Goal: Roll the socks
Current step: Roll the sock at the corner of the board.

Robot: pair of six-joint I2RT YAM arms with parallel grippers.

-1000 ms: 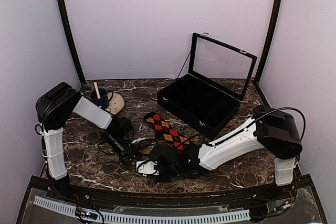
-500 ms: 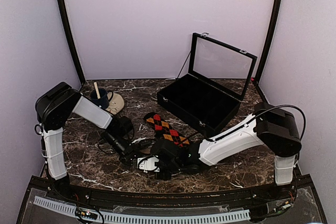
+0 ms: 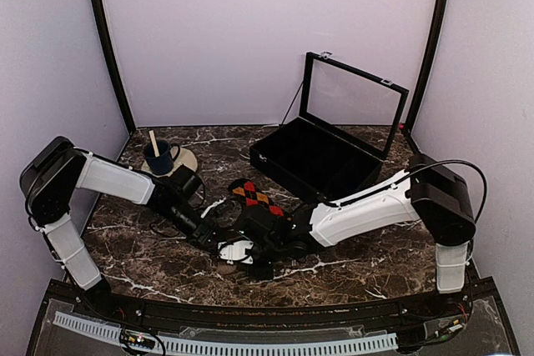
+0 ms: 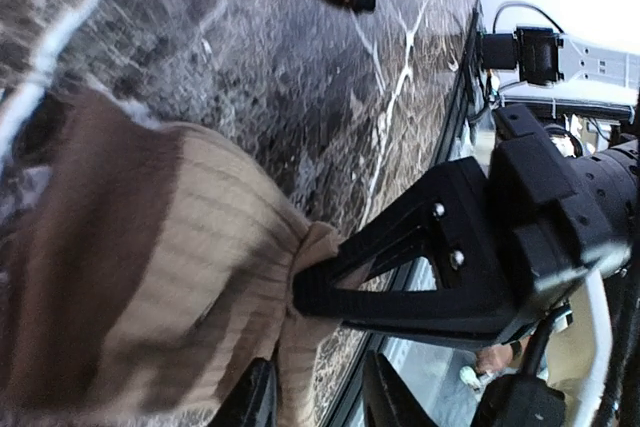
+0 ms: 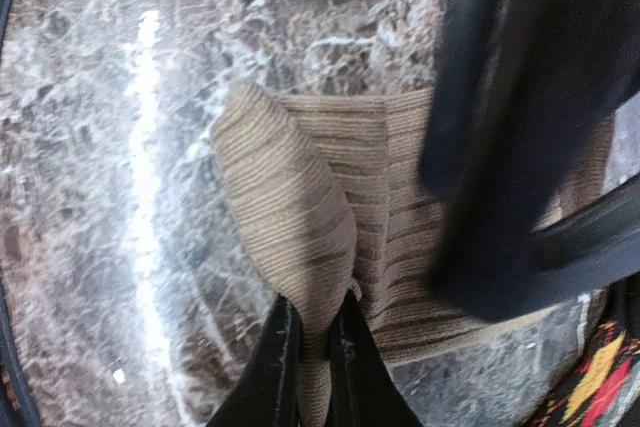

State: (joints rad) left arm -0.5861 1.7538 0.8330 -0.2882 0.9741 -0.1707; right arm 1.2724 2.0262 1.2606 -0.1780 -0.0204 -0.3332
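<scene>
Dark marble table (image 3: 142,266), pale lilac walls on three sides. At the back right a black box (image 3: 321,164) stands with its glass lid tilted up. At the back left a blue mug (image 3: 158,156) with a wooden stick in it sits on a tan saucer (image 3: 183,162).

My two arms meet low over the front middle of the table, wrists close together. The tan sock (image 5: 300,187) lies right under them, so the top view hides nearly all of it. From my wrist cameras it shows as a bunched, ribbed heap on the marble, folded over itself.

My right gripper (image 5: 317,312) pinches a raised fold of it, both fingers tight on the cloth. My left gripper (image 4: 315,372) has its fingers spread. A strip of the tan sock runs down between them, with a gap showing on one side. In the left wrist view, one of my right fingers digs into the sock's crease just above that strip.

The argyle sock (image 3: 254,198) lies flat just behind my grippers, between them and the box. Its edge shows near the tan sock in the right wrist view; whether the two touch I cannot tell.
</scene>
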